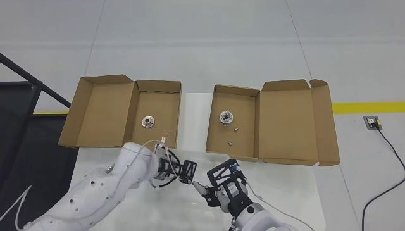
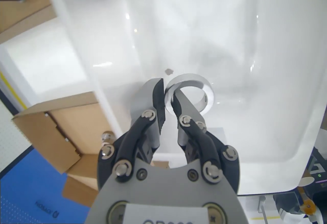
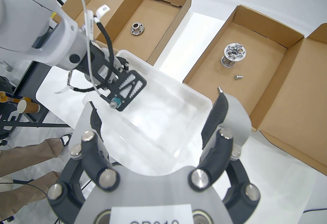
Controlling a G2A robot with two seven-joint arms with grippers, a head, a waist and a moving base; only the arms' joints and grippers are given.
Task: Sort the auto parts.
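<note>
**Metal ring being gripped at the tray by the left end effector**

Metal ring [image 2: 190, 92] is being held at the white tray [image 3: 207, 101], which is lying at the middle of the near edge of the bench [image 1: 285, 187]. The left end effector [image 2: 167, 87] is moving above the tray and is closing almost fully on the ring's wall. One finger is pressing inside the ring and the other is pressing against its outer face. Whether the ring is resting on the tray floor or hanging above it cannot be told.

The right end effector [image 3: 155, 100] is hovering over the near side of the tray. Its fingers are spreading wide and holding nothing, and it is staying apart from the left one.

Two open cardboard boxes are sitting along the far edge of the bench with a bare strip between them. The left box [image 1: 161, 107], toward the far left corner, is holding a single flanged hub [image 1: 149, 121] lying flat. The right box [image 1: 243, 133], toward the far right corner, is holding a spool-shaped part [image 1: 226, 117] standing on end. Two screws are lying on that box's floor nearer the tray: one screw [image 1: 235, 128] is lying just beside the spool-shaped part, and the other screw [image 1: 230, 143] is lying close to the box's near wall.
</note>
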